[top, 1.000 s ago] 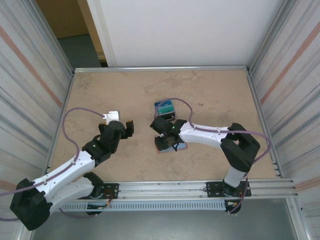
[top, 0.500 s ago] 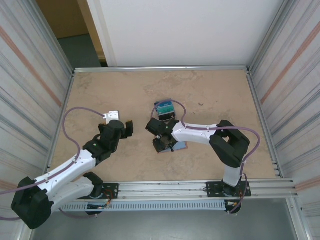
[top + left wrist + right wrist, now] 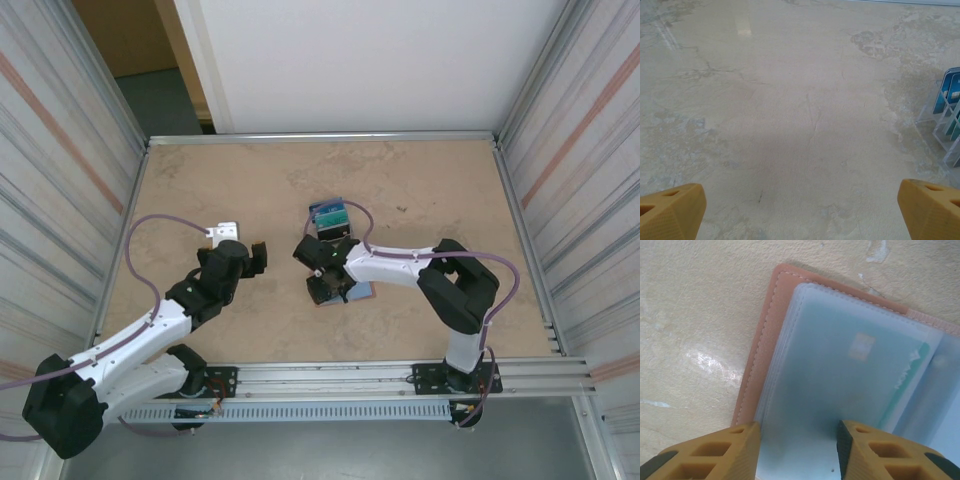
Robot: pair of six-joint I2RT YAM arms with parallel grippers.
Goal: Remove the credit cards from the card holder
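A: Jaws first. Logged those of left gripper (image 3: 800, 212) as spread full wide, nothing between, well above bare table (image 3: 790, 100). Logged those of right gripper (image 3: 797, 432) as roughly half apart, tips down on the holder (image 3: 358, 293), clamping nothing discernible.

B: Concur. Whereabouts of the holder?

A: Lying open and flat, mid-table, somewhat nearer than centre, directly under right gripper. Saw leather rim (image 3: 765, 340) bordering a clear sleeve (image 3: 795, 390). Found one card (image 3: 875, 370) inside sleeve: pale patch mid-face, teal stripe toward one edge. Counted more cards (image 3: 945, 95) upright in stand (image 3: 935, 117), just beyond holder on far side; no contact, as far as can be told.

B: Handling estimate?

A: Judged card thin, light, stiff, slick-faced. Unlikely to bend much, likely to slip from a shallow pinch. Judged sleeve soft, floppy, clingy, and likely to lift along with card. Rated holder light too; expect skating on table if pulled.

B: Grip site?

A: Best at card's exposed edge by sleeve mouth, pinching across both faces. Cannot tell mouth side from here. Worth pinning leather rim with left gripper while drawing card out, parallel to sleeve.

B: Risk?

A: Grabbing sleeve plus card together, or dragging whole holder. Noted.
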